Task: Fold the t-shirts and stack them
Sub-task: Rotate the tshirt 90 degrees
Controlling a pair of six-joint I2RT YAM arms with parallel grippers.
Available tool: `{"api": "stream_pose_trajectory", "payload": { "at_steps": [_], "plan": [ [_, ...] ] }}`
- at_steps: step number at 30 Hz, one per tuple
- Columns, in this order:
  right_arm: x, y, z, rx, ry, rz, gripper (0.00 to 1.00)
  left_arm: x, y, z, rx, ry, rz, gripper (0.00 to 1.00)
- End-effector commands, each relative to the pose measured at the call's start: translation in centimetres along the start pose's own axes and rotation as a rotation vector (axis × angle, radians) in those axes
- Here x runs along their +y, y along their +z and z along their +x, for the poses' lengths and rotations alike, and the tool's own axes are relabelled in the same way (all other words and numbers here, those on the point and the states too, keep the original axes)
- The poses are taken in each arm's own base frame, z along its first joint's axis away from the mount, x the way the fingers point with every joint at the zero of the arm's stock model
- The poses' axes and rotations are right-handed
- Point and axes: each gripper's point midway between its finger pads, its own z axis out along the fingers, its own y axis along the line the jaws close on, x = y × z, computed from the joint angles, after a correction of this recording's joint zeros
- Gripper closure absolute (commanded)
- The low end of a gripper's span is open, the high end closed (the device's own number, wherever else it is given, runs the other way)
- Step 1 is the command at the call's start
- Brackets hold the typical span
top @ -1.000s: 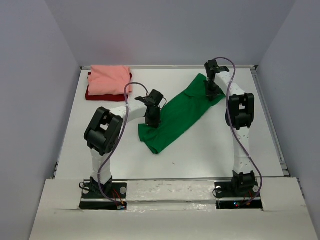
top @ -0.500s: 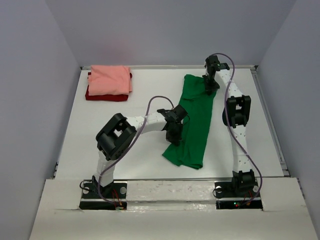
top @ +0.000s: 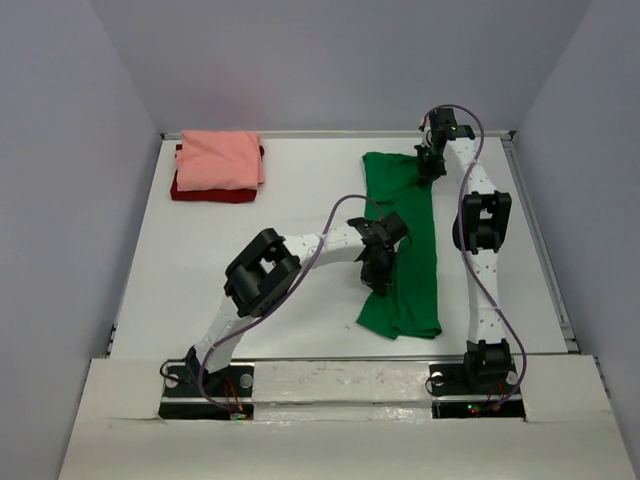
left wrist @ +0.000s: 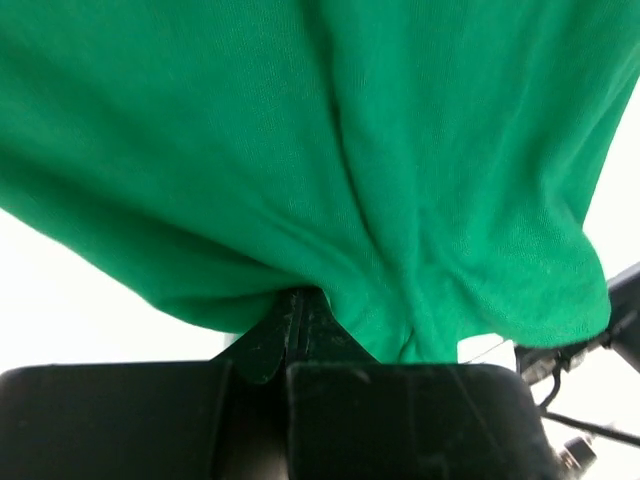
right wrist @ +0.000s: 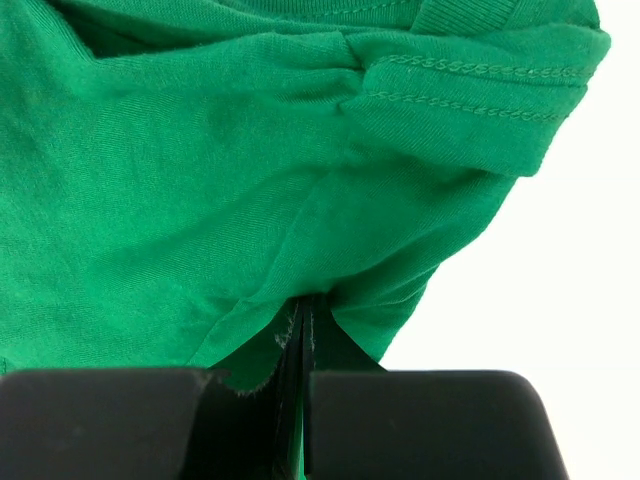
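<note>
The left gripper [top: 378, 270] and the right gripper [top: 430, 165] are each pinched tight on a small gather of the green t-shirt [top: 405, 205], the fingers closed flat with only a thin fold of cloth between them. The shirt lies well to the right of the folded stack, where the salmon pink shirt [top: 220, 158] sits on the dark red shirt [top: 205, 192]. Its long axis runs front to back: the far end, held by the right gripper, is about level with the stack, and the loose near end reaches much closer to the arm bases than the stack does. Such slim grips could slip if the arms pull apart. Because the left grip sits on the stack-side edge rather than at the end, the free tail may drag, twist or bunch.
</note>
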Motion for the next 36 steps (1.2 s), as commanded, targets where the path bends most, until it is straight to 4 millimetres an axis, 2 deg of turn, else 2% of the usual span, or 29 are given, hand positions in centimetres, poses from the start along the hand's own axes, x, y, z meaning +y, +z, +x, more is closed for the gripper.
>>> {"api": "stream_pose_trajectory", "payload": {
  "at_steps": [1, 5, 7, 11, 12, 15, 16, 17, 19, 20, 22, 23, 24, 25, 26, 28, 29, 31, 33, 34, 36],
  "plan": [
    [-0.7, 1.7, 0.4, 0.002, -0.019, 0.007, 1.00, 0.8, -1.9, -2.0, -0.071, 0.047, -0.108, 1.00],
    [-0.6, 0.7, -0.3, -0.024, -0.021, 0.005, 1.00, 1.4, -3.1, -3.0, -0.128, 0.048, -0.153, 1.00],
    [-0.5, -0.5, -1.2, -0.057, -0.023, 0.001, 1.00, 1.4, -3.7, -3.1, -0.150, 0.041, -0.153, 1.00],
    [-0.4, -3.7, -2.8, -0.117, -0.023, 0.009, 0.85, 1.7, -4.3, -2.7, -0.177, 0.012, -0.140, 1.00],
    [-0.4, -5.5, -3.7, -0.154, -0.020, 0.019, 0.81, 1.4, -5.1, -2.7, -0.193, 0.010, -0.127, 1.00],
    [0.2, -7.4, -3.7, -0.171, -0.035, 0.040, 0.66, 2.2, -5.8, -2.5, -0.221, -0.008, -0.158, 1.00],
    [-0.3, -9.6, -4.7, -0.219, -0.027, 0.074, 0.64, 2.7, -6.6, -3.0, -0.263, -0.012, -0.187, 1.00],
    [-0.3, -9.8, -4.0, -0.206, -0.023, 0.077, 0.60, 2.9, -6.8, -2.8, -0.265, -0.019, -0.197, 1.00],
    [0.0, -11.3, -4.1, -0.225, -0.017, 0.090, 0.58, 2.8, -7.9, -2.8, -0.286, -0.024, -0.190, 1.00],
    [0.5, -13.2, -4.3, -0.251, -0.025, 0.093, 0.58, 2.9, -8.1, -2.7, -0.293, -0.026, -0.196, 1.00],
    [1.2, -13.7, -2.8, -0.223, 0.008, 0.079, 0.57, 2.6, -9.3, -2.6, -0.327, -0.038, -0.181, 1.00],
    [1.8, -14.7, -1.8, -0.217, 0.033, 0.077, 0.57, 2.5, -10.0, -2.4, -0.347, -0.037, -0.176, 1.00],
    [1.9, -16.2, -2.3, -0.249, 0.033, 0.075, 0.57, 2.8, -9.9, -2.4, -0.355, -0.035, -0.189, 1.00],
    [2.3, -15.5, -0.4, -0.199, 0.048, 0.051, 0.58, 2.9, -10.6, -2.6, -0.377, -0.025, -0.193, 1.00],
    [3.0, -16.9, -0.1, -0.223, 0.046, 0.035, 0.65, 3.1, -11.0, -3.2, -0.402, -0.011, -0.211, 1.00],
    [3.0, -15.9, 1.9, -0.188, 0.055, 0.034, 0.93, 4.2, -11.4, -4.0, -0.407, -0.002, -0.277, 1.00],
    [2.9, -15.7, 2.3, -0.184, 0.057, 0.035, 1.00, 4.1, -11.8, -4.6, -0.415, 0.012, -0.280, 1.00],
    [3.4, -15.4, 3.2, -0.161, 0.044, 0.028, 1.00, 2.9, -12.5, -6.3, -0.442, 0.055, -0.251, 1.00],
    [3.6, -15.2, 3.1, -0.175, 0.052, 0.016, 1.00, 1.4, -13.6, -7.8, -0.478, 0.082, -0.199, 1.00],
    [5.2, -15.0, 3.4, -0.162, 0.038, -0.052, 1.00, 1.2, -13.6, -8.2, -0.477, 0.087, -0.194, 1.00],
    [6.1, -14.5, 3.1, -0.164, 0.027, -0.084, 1.00, 0.5, -14.6, -9.1, -0.499, 0.097, -0.183, 1.00]
  ]
}}
